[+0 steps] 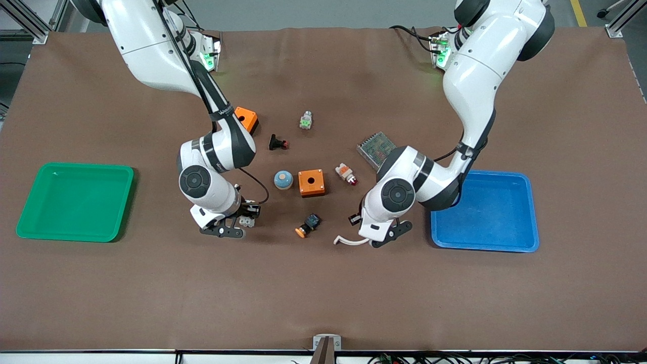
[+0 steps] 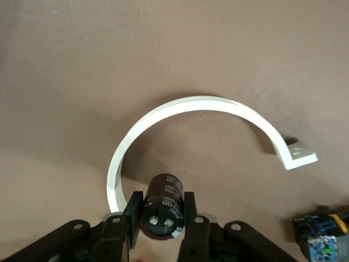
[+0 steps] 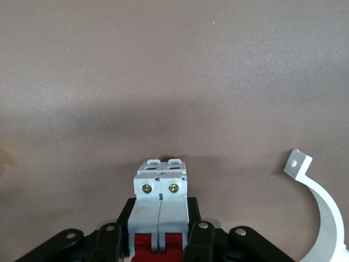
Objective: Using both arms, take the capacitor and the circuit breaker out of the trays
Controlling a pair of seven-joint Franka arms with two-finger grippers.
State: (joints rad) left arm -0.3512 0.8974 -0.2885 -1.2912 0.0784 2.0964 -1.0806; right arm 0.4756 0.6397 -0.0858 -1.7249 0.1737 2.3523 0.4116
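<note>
My left gripper (image 1: 355,219) is shut on the capacitor (image 2: 162,204), a small dark cylinder with two metal pins on its end, and holds it low over the table beside the blue tray (image 1: 480,174). In the front view the capacitor (image 1: 354,219) shows as a tiny black piece. My right gripper (image 1: 246,220) is shut on the breaker (image 3: 161,191), a white-grey block with red levers, low over the table between the green tray (image 1: 76,167) and the middle parts. The breaker (image 1: 246,221) shows white in the front view.
A white curved clamp (image 1: 349,241) lies by the left gripper. Nearby lie a black-and-blue button with orange cap (image 1: 308,225), two orange boxes (image 1: 311,182) (image 1: 246,119), a blue-grey dome (image 1: 283,179), a white-and-orange part (image 1: 347,173), a black flanged button (image 1: 277,143) and a grey meshed unit (image 1: 376,146).
</note>
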